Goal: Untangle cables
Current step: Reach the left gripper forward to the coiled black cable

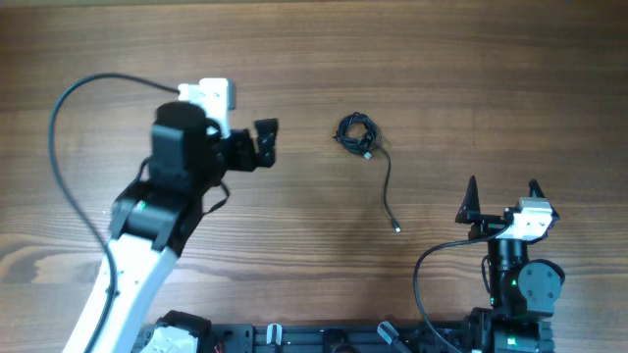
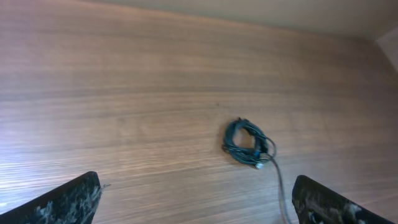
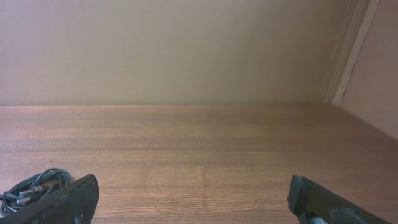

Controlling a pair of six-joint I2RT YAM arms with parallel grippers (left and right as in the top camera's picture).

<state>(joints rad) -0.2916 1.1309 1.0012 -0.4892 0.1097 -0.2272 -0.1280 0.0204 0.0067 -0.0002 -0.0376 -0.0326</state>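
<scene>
Overhead: the cables [image 1: 357, 134] lie in a small black coil on the wooden table [image 1: 491, 78]. One strand trails toward the robot's side and ends in a silvery plug tip [image 1: 396, 228]. The left gripper [image 1: 265, 143] hangs left of the coil, jaws spread and empty. The right gripper [image 1: 502, 191], also spread and empty, is well apart from it.

Left wrist: the coil lies ahead, between the fingers, untouched.

Right wrist: the coil shows at lower left, just beside one finger.

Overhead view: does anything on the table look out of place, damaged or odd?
Only the cables: bunched in a small knot on the table, one end trailing away with a silvery plug tip. Nothing spilled or damaged.
</scene>
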